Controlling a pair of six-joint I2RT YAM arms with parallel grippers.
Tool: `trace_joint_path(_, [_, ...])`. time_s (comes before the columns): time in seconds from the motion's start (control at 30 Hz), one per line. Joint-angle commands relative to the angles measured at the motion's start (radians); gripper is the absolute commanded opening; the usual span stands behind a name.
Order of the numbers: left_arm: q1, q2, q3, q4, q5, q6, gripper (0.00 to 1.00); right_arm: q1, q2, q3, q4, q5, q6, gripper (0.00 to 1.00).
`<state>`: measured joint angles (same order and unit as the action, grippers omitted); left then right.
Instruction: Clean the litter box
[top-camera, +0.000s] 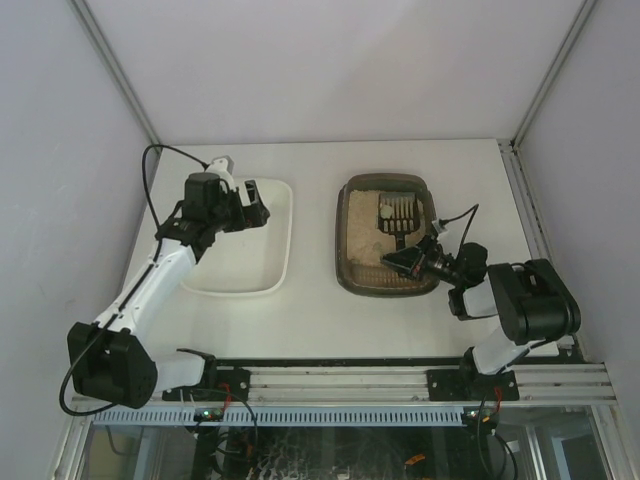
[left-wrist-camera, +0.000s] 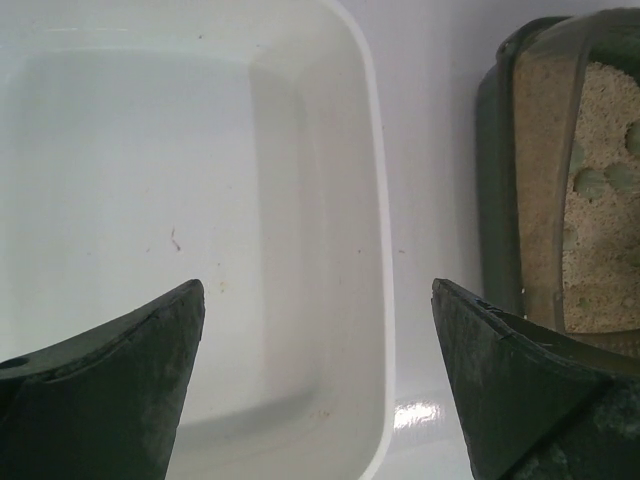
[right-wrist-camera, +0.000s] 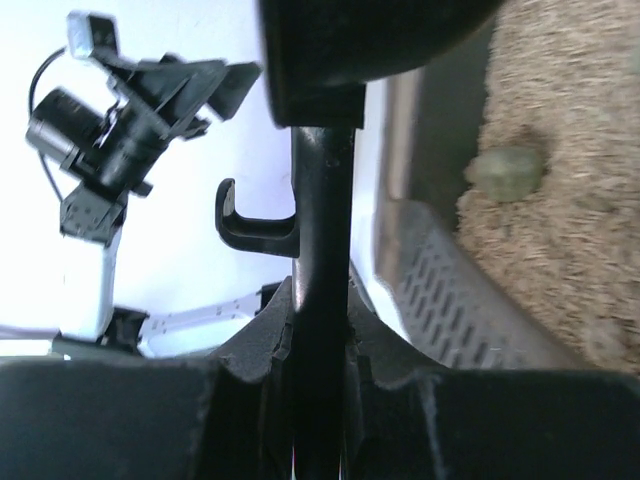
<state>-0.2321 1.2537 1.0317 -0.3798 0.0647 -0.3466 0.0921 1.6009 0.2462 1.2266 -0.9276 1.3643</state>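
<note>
I hold scoop (top-camera: 397, 212) in right claw (right-wrist-camera: 320, 330).
Its head sits ahead in litter box (top-camera: 345, 262); left claw (left-wrist-camera: 318, 300) wide above white tray (left-wrist-camera: 378, 200).

There are two robot arms, the left arm (top-camera: 150, 285) and the right arm (top-camera: 525, 300), and two grippers, one on each: the left gripper (top-camera: 262, 208) and the right gripper (top-camera: 408, 262). One tabletop (top-camera: 310, 320) carries two trays of about the same size: one white tray (top-camera: 285, 235) and one dark brown litter box (top-camera: 341, 245). There is one black slotted scoop (top-camera: 397, 212). The greenish clumps (left-wrist-camera: 590, 182) in the sand number at least three in the left wrist view. Their full count cannot be told, since part of the sand is hidden.
</note>
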Motion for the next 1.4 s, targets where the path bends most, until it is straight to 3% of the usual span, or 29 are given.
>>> trace_joint_path(0.0, [0.014,-0.067,-0.04,-0.017,-0.003,0.052,0.99,-0.02,-0.048,0.009,0.237,-0.015,0.06,0.0])
trace_joint_path(0.13, [0.017,-0.076,-0.054,-0.028,-0.026,0.069,0.99,0.06,-0.114,0.079,0.012,-0.071,-0.056,0.0])
trace_joint_path(0.27, [0.021,-0.087,-0.064,-0.024,-0.038,0.078,0.99,-0.056,-0.162,0.028,-0.008,-0.065,-0.055,0.0])
trace_joint_path(0.4, [0.027,-0.083,-0.062,-0.028,-0.04,0.077,0.99,0.043,-0.191,0.076,-0.235,-0.093,-0.198,0.0])
trace_joint_path(0.53, [0.029,-0.087,-0.065,-0.023,-0.039,0.07,0.98,-0.027,-0.208,0.025,-0.174,-0.07,-0.155,0.0])
trace_joint_path(0.67, [0.034,-0.086,-0.071,-0.012,-0.043,0.067,0.98,0.118,-0.178,0.058,-0.27,-0.052,-0.223,0.0])
trace_joint_path(0.73, [0.038,-0.09,-0.058,-0.014,-0.076,0.083,0.98,0.107,-0.166,0.043,-0.229,-0.049,-0.194,0.0])
trace_joint_path(0.87, [0.101,-0.082,0.084,-0.081,-0.174,0.145,0.95,0.044,-0.148,0.035,-0.14,-0.054,-0.099,0.0])
trace_joint_path(0.93, [0.188,-0.072,0.175,-0.125,-0.075,0.191,0.97,0.062,-0.172,0.073,-0.254,-0.043,-0.12,0.0])
trace_joint_path(1.07, [0.371,0.014,0.394,-0.327,0.163,0.265,0.99,0.162,-0.286,0.215,-0.736,0.07,-0.328,0.0])
trace_joint_path(1.2, [0.426,0.042,0.467,-0.423,0.123,0.289,1.0,0.292,-0.334,0.346,-0.953,0.18,-0.416,0.0])
trace_joint_path(1.37, [0.483,0.006,0.447,-0.404,0.13,0.294,1.0,0.455,-0.237,0.544,-1.142,0.319,-0.48,0.0])
